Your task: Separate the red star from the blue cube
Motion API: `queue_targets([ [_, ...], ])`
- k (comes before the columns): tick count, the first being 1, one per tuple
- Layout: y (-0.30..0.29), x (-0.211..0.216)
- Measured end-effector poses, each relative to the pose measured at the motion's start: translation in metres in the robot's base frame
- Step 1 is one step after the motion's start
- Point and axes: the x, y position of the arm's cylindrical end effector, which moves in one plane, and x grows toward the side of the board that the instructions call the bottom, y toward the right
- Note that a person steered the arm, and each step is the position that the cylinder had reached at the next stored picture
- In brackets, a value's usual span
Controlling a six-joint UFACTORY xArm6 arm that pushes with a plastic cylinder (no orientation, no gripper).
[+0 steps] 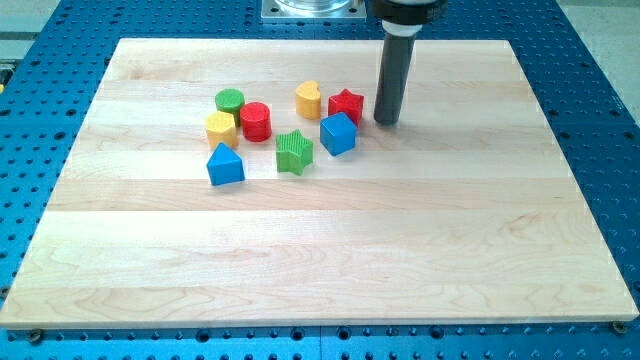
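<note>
No readable text, labels, brands, numbers or signs anywhere (blocks, wooden board, blue perforated table and rod all bear plain surfaces).

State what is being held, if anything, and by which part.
Nothing is held. My tip stands just to the view's right of the red star, apart from the blue cube.

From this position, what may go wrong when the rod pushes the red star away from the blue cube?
1. My tip stands just to the view's right of the red star. A push toward the left would likely drive the star into the yellow block close beside it.
2. The blue cube sits right against the star, so it may be dragged along instead of separating.
3. The green star lies near the cube and could be knocked too.
</note>
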Motion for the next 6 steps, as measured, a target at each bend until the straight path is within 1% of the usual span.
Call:
queue_targets([
  [1, -0.004, 0.016],
  [2, -0.025, 0.025],
  [3, -0.038, 0.042],
  [4, -0.041, 0.020],
  [5, -0.040, -0.033],
  [6, -0.040, -0.033],
])
